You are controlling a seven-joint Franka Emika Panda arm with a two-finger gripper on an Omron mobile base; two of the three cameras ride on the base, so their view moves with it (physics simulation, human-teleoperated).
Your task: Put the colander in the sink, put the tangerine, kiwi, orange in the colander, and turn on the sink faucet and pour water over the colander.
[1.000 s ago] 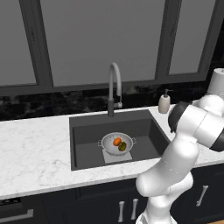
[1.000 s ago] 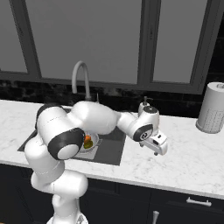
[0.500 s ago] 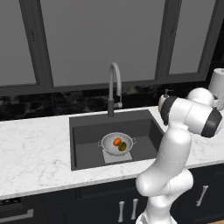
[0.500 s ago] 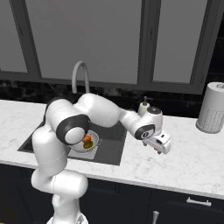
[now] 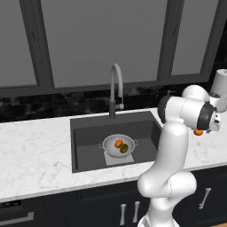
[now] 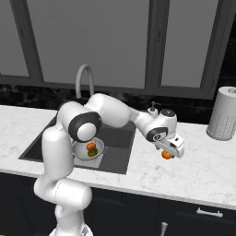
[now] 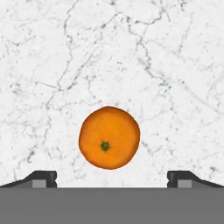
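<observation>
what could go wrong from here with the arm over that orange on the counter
The round orange fruit lies loose on the white marble counter below the open hand's fingertips; an off-centre close could nudge it rolling away. On the carry back, it could strike the rim of the dark grey sink or miss the small silver colander.

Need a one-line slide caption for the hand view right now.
Open gripper poised above the orange lying on the white marble counter.

Bright orange [image 7: 109, 137]; grey-veined white marble counter [image 7: 65, 52].
</observation>
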